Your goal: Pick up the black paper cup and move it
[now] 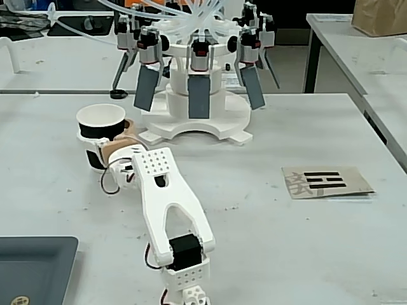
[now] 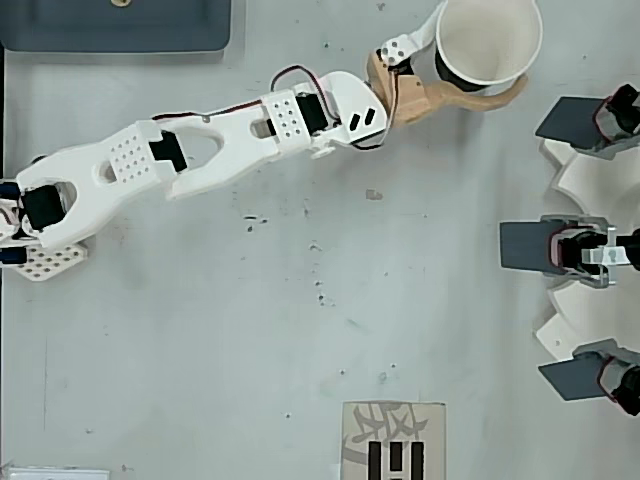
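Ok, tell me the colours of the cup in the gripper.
The cup is black outside, white inside and at the rim; the fixed view shows it best.

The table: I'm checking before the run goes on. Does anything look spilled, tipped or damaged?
Nothing stands out. The black paper cup stands upright between the gripper fingers, and the card lies flat. Only small dark specks dot the table.

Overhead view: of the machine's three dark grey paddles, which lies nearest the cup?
The top paddle, right of the black paper cup; the middle and bottom paddles lie farther down.
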